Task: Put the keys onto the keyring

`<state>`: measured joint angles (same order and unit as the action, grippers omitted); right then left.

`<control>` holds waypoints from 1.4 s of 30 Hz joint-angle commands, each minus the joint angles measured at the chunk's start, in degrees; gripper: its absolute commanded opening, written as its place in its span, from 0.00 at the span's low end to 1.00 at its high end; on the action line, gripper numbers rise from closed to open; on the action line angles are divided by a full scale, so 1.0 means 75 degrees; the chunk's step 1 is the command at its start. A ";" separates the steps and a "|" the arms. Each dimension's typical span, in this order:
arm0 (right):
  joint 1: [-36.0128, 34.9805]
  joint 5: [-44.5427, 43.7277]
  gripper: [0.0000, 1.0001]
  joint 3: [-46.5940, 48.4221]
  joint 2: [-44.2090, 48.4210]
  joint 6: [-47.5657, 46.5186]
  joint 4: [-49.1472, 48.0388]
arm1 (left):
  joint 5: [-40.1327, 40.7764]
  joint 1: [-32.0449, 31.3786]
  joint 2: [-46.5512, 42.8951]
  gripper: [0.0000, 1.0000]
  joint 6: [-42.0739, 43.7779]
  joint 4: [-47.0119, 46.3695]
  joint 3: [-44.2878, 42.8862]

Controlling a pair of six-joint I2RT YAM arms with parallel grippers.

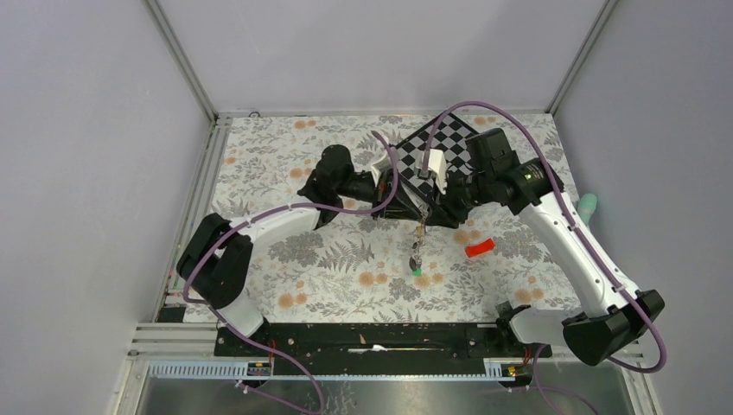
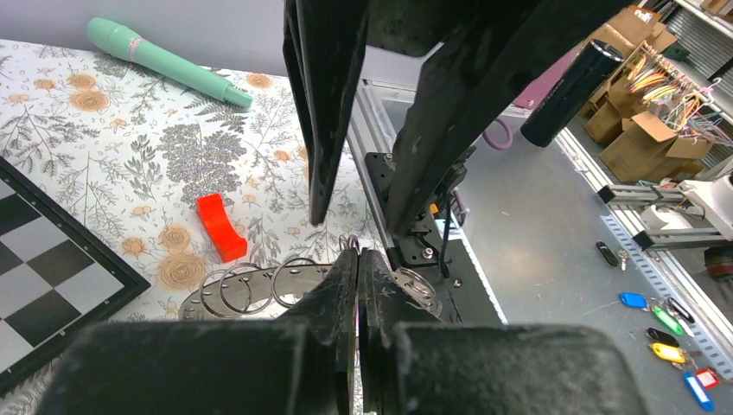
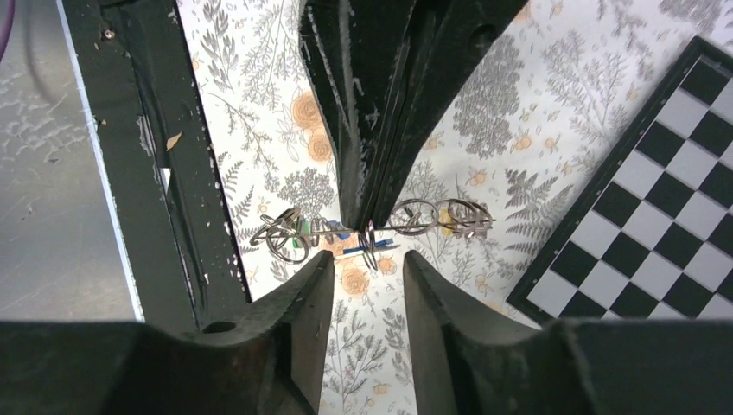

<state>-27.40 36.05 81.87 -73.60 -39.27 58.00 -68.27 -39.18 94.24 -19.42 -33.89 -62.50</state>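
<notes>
My left gripper [image 2: 359, 253] is shut on the edge of the keyring [image 2: 259, 285], a silver flat plate with small wire rings through it, held above the table. In the right wrist view the keyring [image 3: 432, 226] shows edge-on, with keys [image 3: 298, 235] bearing green and blue tags hanging at one end. My right gripper [image 3: 367, 264] is open, its fingertips just short of a small wire ring beside the left gripper's [image 3: 367, 218] tips. From above, the keys [image 1: 418, 252] dangle below where both grippers meet.
A red block [image 1: 480, 248] lies right of the hanging keys. The chequered board [image 1: 445, 143] sits at the back under the right arm. A mint green marker [image 1: 588, 205] lies by the right wall. Several tagged keys [image 2: 667, 339] lie on the floor beyond the table.
</notes>
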 commanded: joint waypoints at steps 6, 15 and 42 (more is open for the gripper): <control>0.0078 0.0900 0.51 -0.0508 0.0635 0.0591 -0.0967 | -0.0094 0.0290 -0.0895 0.00 -0.1832 -0.3130 0.0794; 0.0255 0.1979 0.44 -0.0716 0.0639 0.0361 -0.1179 | -0.0258 0.0290 -0.0985 0.00 -0.2287 -0.3988 0.1121; 0.0252 0.3172 0.00 -0.1280 0.0507 0.0203 -0.1452 | -0.0661 0.0158 -0.0888 0.00 -0.2978 -0.6172 0.1635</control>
<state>-25.74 55.99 72.73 -69.58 -38.26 49.30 -73.08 -37.19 89.27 -41.17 -72.99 -50.35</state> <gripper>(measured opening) 0.014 0.010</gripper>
